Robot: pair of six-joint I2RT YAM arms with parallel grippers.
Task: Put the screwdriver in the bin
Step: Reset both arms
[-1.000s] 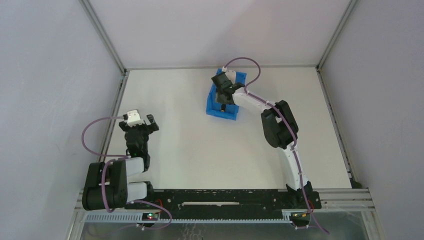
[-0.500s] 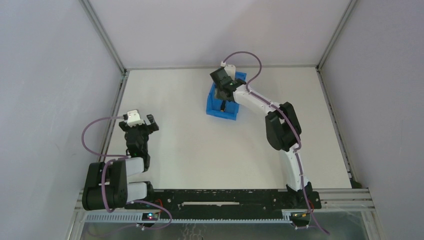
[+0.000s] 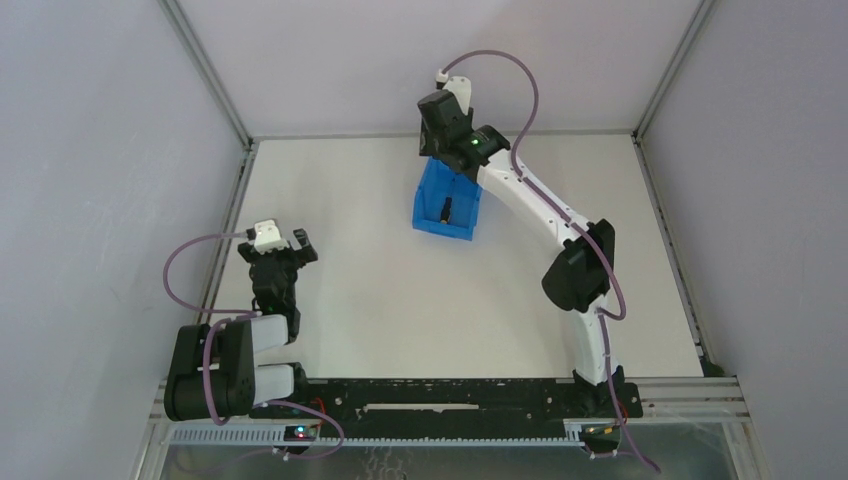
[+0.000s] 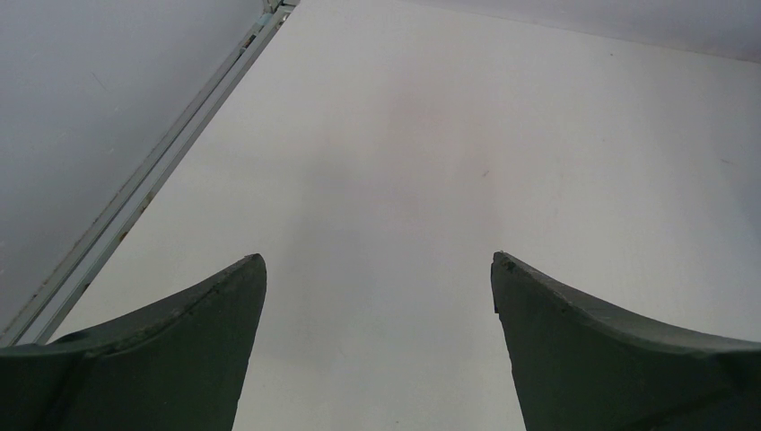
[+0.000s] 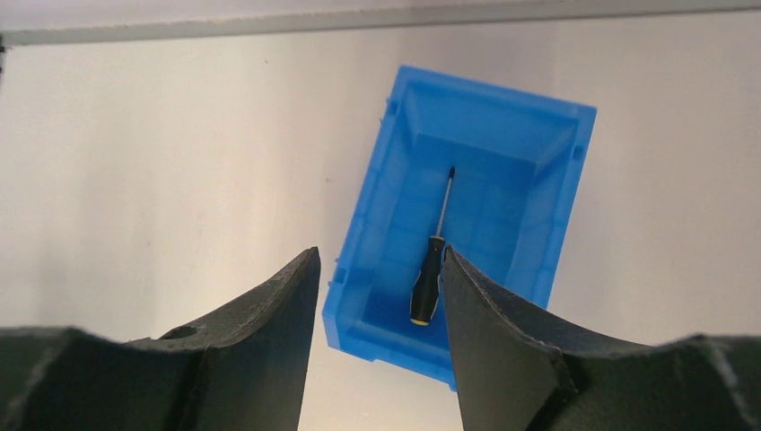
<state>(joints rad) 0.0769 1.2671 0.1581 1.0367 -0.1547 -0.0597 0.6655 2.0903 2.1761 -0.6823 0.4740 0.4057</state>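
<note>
The white bench point(image 3: 380, 300) carries a blue bin point(image 3: 443, 231) near the middle of its far edge. The right gripper point(image 5: 379, 256) hangs above the bin, released and empty. The left gripper point(image 4: 378, 260), near the left edge, is spread wide and holds nothing. The screwdriver point(image 5: 426, 283) lies flat on the bin's floor.
</note>
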